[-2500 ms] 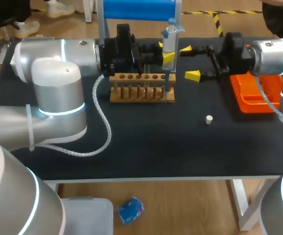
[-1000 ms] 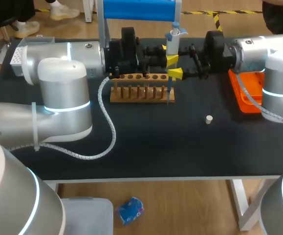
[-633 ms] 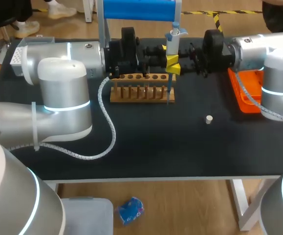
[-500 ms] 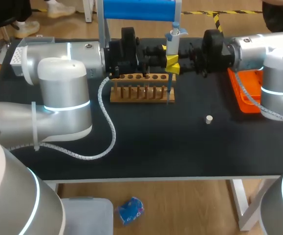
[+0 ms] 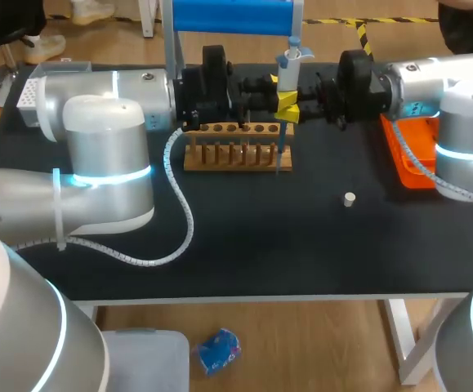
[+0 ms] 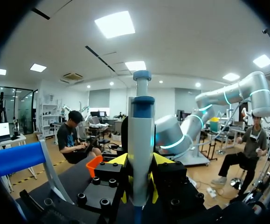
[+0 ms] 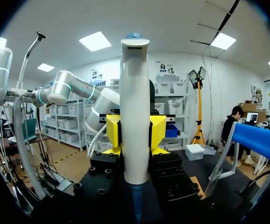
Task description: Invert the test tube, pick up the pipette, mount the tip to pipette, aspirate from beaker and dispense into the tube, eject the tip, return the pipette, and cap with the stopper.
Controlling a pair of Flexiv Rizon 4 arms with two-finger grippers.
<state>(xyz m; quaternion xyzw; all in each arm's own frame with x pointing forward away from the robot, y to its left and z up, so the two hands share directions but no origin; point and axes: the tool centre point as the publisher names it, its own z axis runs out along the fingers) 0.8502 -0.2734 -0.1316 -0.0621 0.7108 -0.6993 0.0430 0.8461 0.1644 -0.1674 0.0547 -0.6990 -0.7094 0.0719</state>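
The pipette (image 5: 286, 67) is off its stand, upright at the far middle of the table, with the left gripper (image 5: 280, 100) and right gripper (image 5: 291, 104) both pinching its body from opposite sides. Its thin lower end reaches down to the right end of the rack (image 5: 228, 152), and the pipette is being handed over from the left gripper to the right gripper, though I cannot make out the tube itself. The stopper (image 5: 349, 198) lies loose near the right, so ejecting the tip, returning the pipette and capping are left.
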